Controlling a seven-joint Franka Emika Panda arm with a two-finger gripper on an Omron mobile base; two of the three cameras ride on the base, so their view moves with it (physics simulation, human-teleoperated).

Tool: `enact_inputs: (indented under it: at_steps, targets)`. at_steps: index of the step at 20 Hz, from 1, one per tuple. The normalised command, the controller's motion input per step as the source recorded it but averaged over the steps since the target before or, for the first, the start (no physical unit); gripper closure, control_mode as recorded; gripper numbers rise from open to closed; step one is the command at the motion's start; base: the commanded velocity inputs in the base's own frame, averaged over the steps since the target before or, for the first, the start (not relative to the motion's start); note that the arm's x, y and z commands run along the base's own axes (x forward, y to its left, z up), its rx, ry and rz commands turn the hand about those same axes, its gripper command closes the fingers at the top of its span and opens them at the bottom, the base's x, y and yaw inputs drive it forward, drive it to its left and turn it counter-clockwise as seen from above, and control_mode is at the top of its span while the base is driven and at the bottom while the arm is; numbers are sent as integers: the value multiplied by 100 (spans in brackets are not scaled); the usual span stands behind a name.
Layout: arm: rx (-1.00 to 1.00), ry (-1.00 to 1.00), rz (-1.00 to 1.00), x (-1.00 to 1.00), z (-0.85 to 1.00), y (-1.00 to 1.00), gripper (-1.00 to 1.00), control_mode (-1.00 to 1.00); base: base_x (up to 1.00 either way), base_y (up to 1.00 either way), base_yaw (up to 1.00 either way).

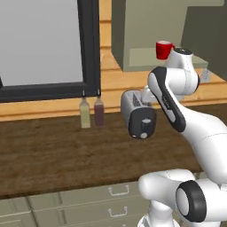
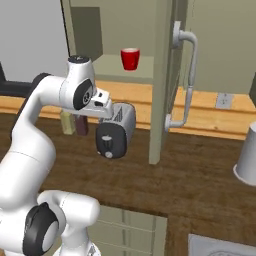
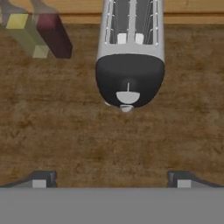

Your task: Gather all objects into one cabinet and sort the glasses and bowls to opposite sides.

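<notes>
A bright red cup (image 1: 164,49) (image 2: 130,59) stands upright on the pale shelf (image 2: 112,68) of the grey-green wall cabinet (image 1: 133,26). The cabinet door (image 2: 162,75) hangs open, its curved grey handle (image 2: 190,75) facing right. My gripper (image 3: 111,181) points straight down at the brown counter (image 3: 65,131), well below and in front of that shelf. Its fingertips (image 3: 41,179) stand wide apart and open, with nothing between them. The bowls are out of view.
A silver and black toaster (image 1: 138,114) (image 2: 116,130) (image 3: 130,57) sits on the counter just ahead of the hand. Two slim bottles, yellowish (image 1: 85,114) (image 3: 28,35) and dark red (image 1: 99,112) (image 3: 52,33), stand by the window. A pale container (image 2: 247,157) stands far right.
</notes>
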Motion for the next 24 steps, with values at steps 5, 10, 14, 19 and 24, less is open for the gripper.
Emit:
enact_inputs:
  at_steps: [5,10,14,19,24]
  targets:
    - [0,0,0,0,0,0,-100,100,84,-29,24]
    - [0,0,0,0,0,0,-100,100,72,-14,3]
    - [0,0,0,0,0,0,-100,100,53,-1,-8]
    - [0,0,0,0,0,0,-100,100,28,-27,-30]
    - [0,0,0,0,0,0,-100,100,11,-9,-19]
